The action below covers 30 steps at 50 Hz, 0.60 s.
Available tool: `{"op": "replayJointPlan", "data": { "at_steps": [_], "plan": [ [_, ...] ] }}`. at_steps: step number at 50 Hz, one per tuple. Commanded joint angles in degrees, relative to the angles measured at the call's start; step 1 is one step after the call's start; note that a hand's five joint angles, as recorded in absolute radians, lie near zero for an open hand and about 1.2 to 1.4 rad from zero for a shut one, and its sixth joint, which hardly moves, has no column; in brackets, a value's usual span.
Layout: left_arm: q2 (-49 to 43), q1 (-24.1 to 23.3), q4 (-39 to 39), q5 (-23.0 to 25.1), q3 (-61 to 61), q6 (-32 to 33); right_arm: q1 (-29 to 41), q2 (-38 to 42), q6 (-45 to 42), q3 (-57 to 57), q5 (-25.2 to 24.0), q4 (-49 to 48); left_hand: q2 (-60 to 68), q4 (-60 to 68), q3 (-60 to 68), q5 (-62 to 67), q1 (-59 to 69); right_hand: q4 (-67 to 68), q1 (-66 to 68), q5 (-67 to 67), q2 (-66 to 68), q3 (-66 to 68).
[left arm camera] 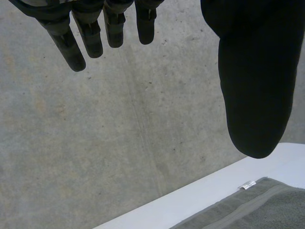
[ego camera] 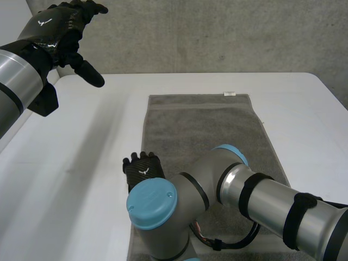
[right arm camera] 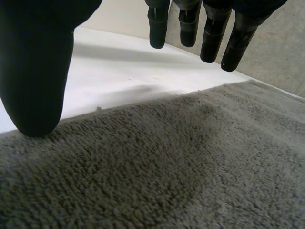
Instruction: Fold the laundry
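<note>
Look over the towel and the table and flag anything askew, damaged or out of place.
Nothing stands out. The grey towel lies flat and unfolded on the white table, white tag at its far edge. The left hand is raised, open; the right hand is open over the towel's near left edge.

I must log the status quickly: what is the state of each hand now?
Left hand: open, raised, holding nothing.
Right hand: open, low at the towel's left edge, holding nothing.
</note>
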Motion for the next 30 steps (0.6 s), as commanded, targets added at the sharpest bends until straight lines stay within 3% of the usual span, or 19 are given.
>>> {"op": "replayJointPlan", "data": {
  "at_steps": [1, 30],
  "plan": [
    [0.3, 0.0, 0.0, 0.0, 0.0, 0.0, 0.0, 0.0, -0.9, 0.0, 1.0, 0.0, 1.1, 1.1, 1.0, 0.7, 0.9, -3.2, -2.0, -3.8, -3.0, -2.2],
    [0.6, 0.0, 0.0, 0.0, -0.2, 0.0, -0.7, -1.6, -6.0, 2.5, 2.7, 0.0, 1.1, 1.1, 1.0, 0.7, 0.9, -3.2, -2.0, -3.8, -3.0, -2.2]
  ]
}}
